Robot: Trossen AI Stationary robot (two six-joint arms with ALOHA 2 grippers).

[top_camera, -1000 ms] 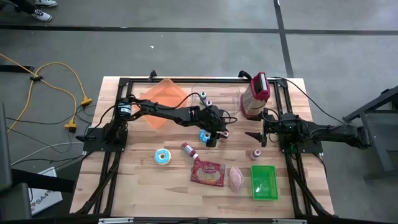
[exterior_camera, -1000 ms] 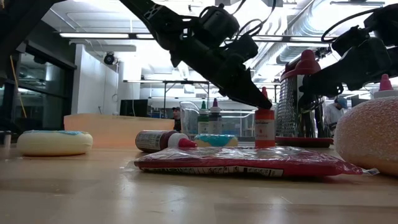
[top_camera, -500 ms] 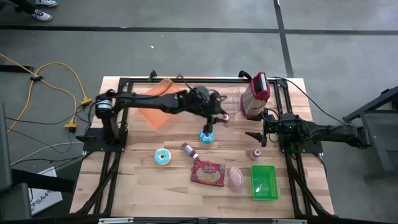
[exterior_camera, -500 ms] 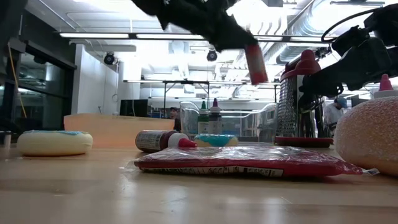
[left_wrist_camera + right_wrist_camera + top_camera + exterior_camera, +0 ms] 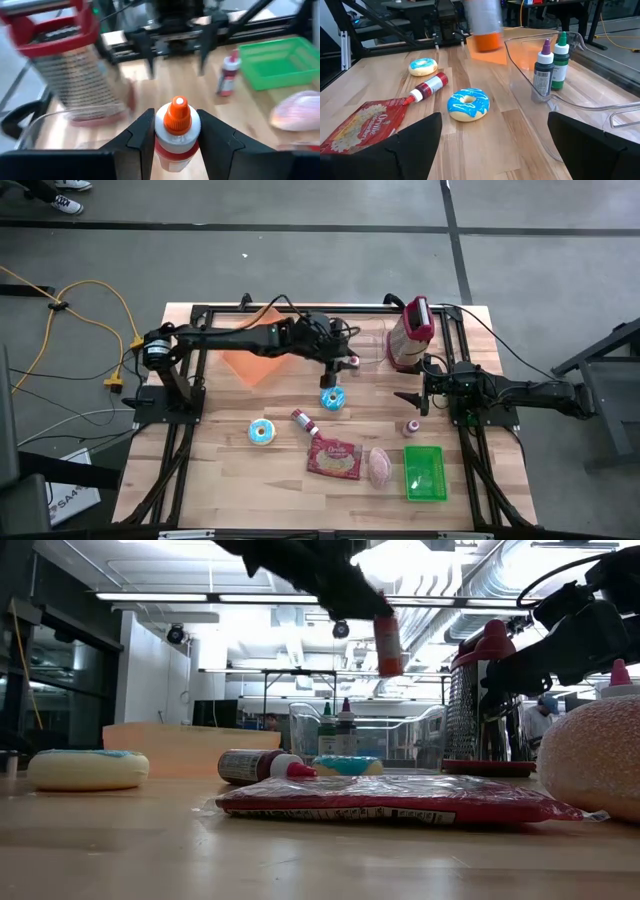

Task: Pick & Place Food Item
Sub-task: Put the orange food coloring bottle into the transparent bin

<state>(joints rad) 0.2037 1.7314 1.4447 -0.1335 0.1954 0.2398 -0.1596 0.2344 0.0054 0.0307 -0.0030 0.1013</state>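
My left gripper (image 5: pixel 345 363) hangs high over the middle of the table, shut on a small bottle (image 5: pixel 176 131) that has an orange cap, a white shoulder and a red label. The low view shows the bottle (image 5: pixel 388 640) well above the tabletop. A blue-iced donut (image 5: pixel 332 398) lies on the wood just below it. A clear bin (image 5: pixel 352 340) holding two small bottles stands at the far side, next to an orange tray (image 5: pixel 262 345). My right gripper (image 5: pixel 408 398) waits open at the right, nothing between its fingers (image 5: pixel 415 137). My left gripper pinches the bottle's body just under the white shoulder (image 5: pixel 165 145) between its two fingers (image 5: pixel 142 135). The fingers reach in from the table's left, slanting a little downward. The bottle stands roughly upright, cap up, lifted clear of the table.
A second donut (image 5: pixel 262 432), a red bottle lying on its side (image 5: pixel 303 421), a popcorn bag (image 5: pixel 334 460), a pink lump (image 5: pixel 380 467), a green basket (image 5: pixel 424 472) and a small bottle (image 5: pixel 411 426) fill the near half. A grater (image 5: pixel 412 335) stands far right.
My left gripper has risen with the orange-capped bottle, which stood on the table beside the blue donut and now hangs clear. It has also gone a little toward the far edge. The right arm has kept still.
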